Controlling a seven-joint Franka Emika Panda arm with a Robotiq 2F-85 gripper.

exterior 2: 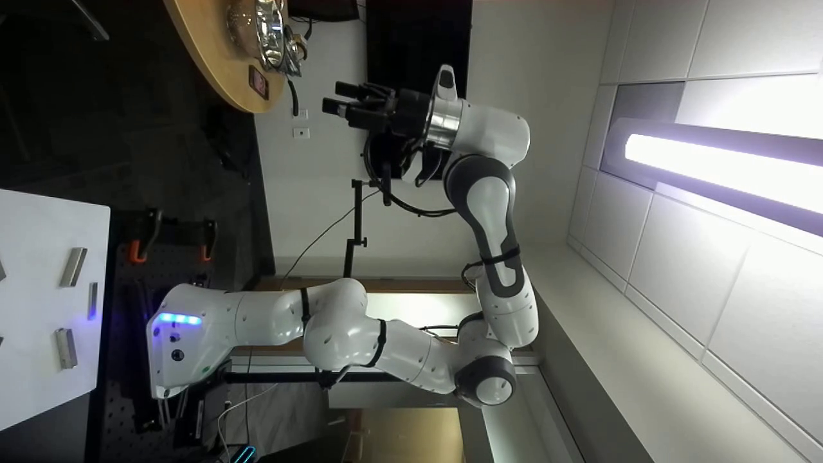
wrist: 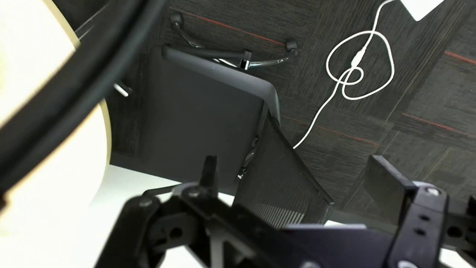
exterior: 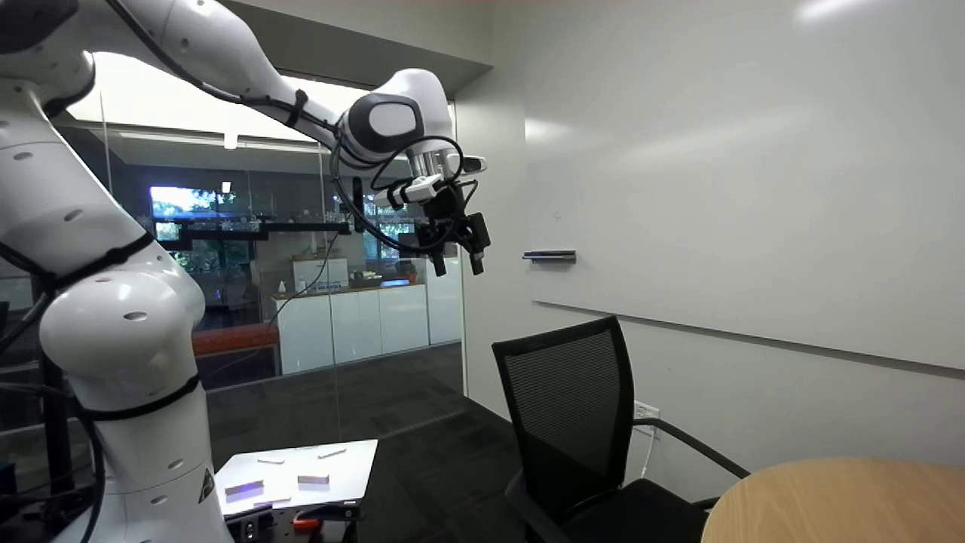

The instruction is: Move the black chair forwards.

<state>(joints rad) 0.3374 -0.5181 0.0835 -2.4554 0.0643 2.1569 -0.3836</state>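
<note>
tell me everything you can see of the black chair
The black chair stands upright on dark carpet, its seat facing the wooden table; whether they touch is unclear. The tall backrest looks like mesh in a dark frame, the seat smooth. Two slim armrests flank it; below show shiny, metal-looking legs with dark casters. The open gripper hangs above, not touching it.

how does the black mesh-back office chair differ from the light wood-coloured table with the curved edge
Colour: the black mesh-back office chair has a dark seat and back, while the light wood-coloured table with the curved edge is pale tan on top.
Shape: the chair rises to a tall backrest; the table shows a flat top.
Surface: the chair's back is fine mesh, the table's top solid.
Shared: the black two-fingered tool touches neither.
</note>
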